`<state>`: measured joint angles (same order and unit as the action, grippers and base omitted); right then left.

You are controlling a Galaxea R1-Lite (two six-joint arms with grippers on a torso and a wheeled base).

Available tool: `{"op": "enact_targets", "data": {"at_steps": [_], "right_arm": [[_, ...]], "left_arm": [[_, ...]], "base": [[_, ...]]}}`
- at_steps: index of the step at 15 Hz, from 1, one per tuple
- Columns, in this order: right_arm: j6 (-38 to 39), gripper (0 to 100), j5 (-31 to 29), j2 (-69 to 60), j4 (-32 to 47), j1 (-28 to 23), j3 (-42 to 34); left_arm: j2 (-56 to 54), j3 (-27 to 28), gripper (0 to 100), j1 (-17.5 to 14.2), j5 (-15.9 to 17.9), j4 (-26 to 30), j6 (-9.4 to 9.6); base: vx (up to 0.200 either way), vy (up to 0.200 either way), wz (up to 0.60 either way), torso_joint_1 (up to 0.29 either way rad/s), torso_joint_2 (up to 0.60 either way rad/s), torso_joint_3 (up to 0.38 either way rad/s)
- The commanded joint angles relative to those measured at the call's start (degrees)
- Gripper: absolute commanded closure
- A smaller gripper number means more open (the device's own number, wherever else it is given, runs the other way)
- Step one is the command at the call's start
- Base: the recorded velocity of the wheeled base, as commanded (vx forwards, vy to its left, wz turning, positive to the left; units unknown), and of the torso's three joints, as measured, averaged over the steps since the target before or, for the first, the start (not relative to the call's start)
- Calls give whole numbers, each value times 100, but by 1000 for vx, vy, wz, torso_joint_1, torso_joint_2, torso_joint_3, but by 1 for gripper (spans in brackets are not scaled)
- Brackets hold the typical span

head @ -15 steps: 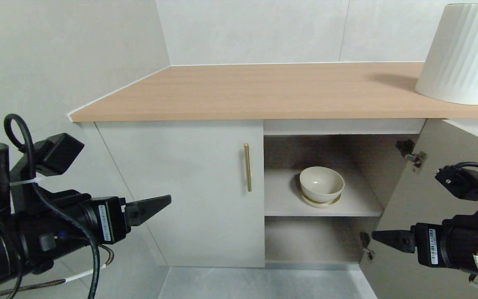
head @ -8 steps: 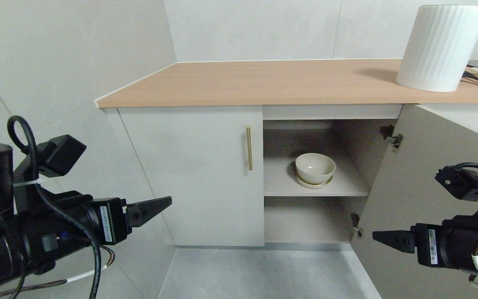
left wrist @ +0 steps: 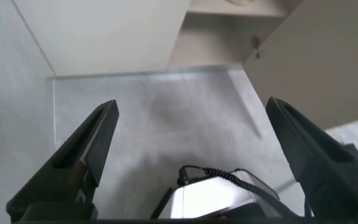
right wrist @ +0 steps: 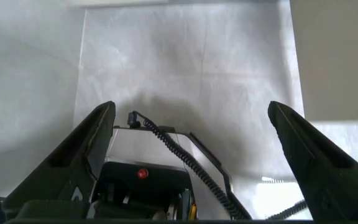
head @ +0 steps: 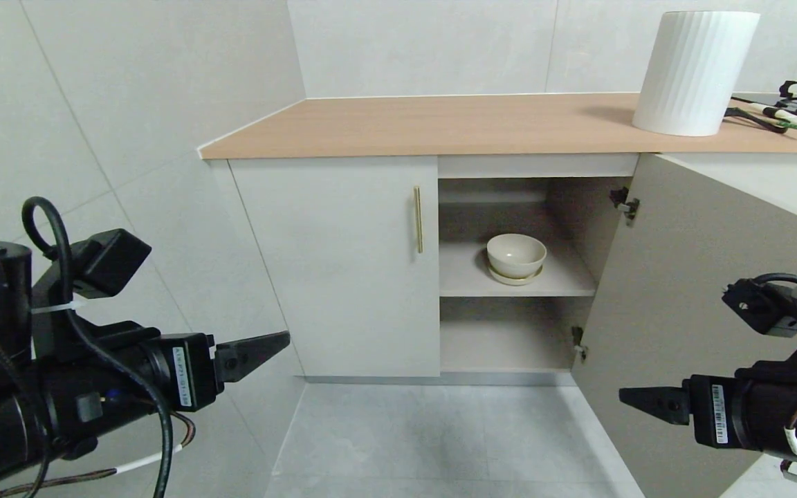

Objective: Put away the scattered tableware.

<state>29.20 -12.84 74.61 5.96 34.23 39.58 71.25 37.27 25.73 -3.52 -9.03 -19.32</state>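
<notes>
A cream bowl (head: 517, 254) sits on a matching saucer (head: 513, 279) on the middle shelf (head: 468, 273) of the cabinet, whose right door (head: 675, 304) stands swung open. My left gripper (head: 281, 340) hangs low at the left, well short of the cabinet, open with nothing between its fingers (left wrist: 82, 158). My right gripper (head: 630, 398) hangs low at the right in front of the open door, also open and empty, its fingers (right wrist: 303, 155) wide apart over the grey floor.
The left cabinet door (head: 343, 263) is shut, with a brass handle (head: 417, 219). On the wooden countertop (head: 440, 124) stands a white ribbed cylinder (head: 692, 72) and, far right, several long utensils (head: 793, 111). A tiled wall (head: 94, 138) runs along the left. Grey floor (head: 433, 436) lies open before the cabinet.
The whole head view has pulled back and shifted: the cabinet and bowl look smaller and farther, more floor and counter show. Both grippers keep the same pose, open.
</notes>
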Motion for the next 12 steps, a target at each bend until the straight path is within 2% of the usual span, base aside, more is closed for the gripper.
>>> {"op": "enact_targets", "data": {"at_steps": [1,11,12], "right_arm": [[-2,0,-8,28,-7,5,-21],[-10,0,-158,-254,45,5,-170],[-19,0,-193,-359,133,5,-188]], "left_arm": [[29,-9,0,2,1,-2,-1],[11,-53,0,2,1,-2,7],[11,-53,0,2,-8,-2,69]], "base": [[0,0,0,0,0,0],[0,0,0,0,0,0],[0,0,0,0,0,0]]}}
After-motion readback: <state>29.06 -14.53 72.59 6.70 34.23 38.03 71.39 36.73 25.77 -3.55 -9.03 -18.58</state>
